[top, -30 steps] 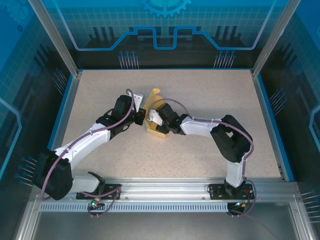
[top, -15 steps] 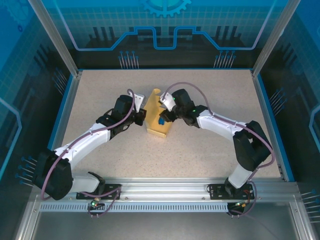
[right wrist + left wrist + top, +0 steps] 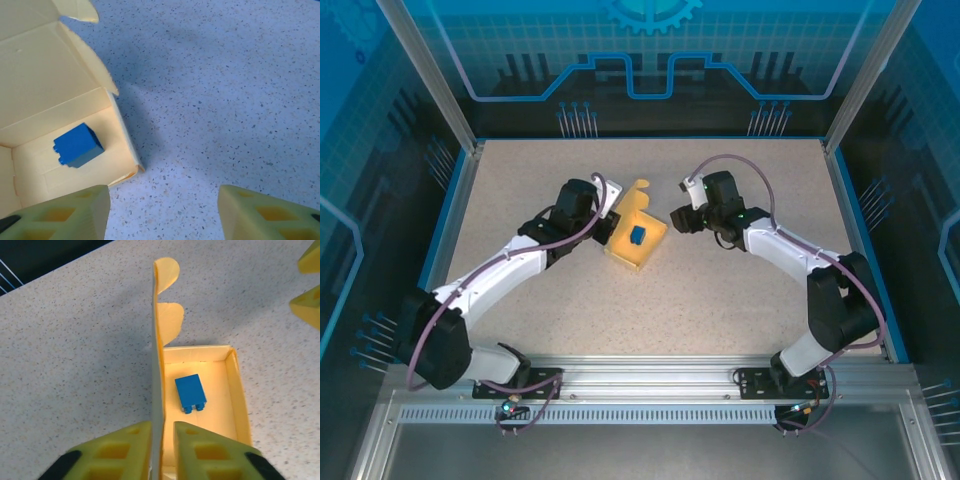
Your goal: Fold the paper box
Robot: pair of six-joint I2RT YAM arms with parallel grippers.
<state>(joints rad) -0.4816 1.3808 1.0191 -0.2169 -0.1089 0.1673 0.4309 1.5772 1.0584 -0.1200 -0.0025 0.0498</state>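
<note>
Mid-surface (image 3: 740,300), top view: paper box (image 3: 651,252) sits open, blue block (image 3: 637,236) inside, left hand (image 3: 608,218) at its raised lid (image 3: 632,195), right hand (image 3: 677,218) apart. Left wrist: narrow fingers (image 3: 210,450) straddle upright lid, slight gap, grip unclear. Right wrist: hand wide, empty, beside box. Best, I'd say: swing lid over slowly, right hand bracing box, tabs (image 3: 169,322) tucked inside.

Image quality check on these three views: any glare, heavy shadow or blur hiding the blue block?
Top external: sharp, evenly lit; blue block reads clearly in the paper box. Left wrist: box floor glows bright near its far wall, soft shadow left of the upright lid, block crisp. Right wrist: bluish cast, soft shadow on the table beside the box.
</note>
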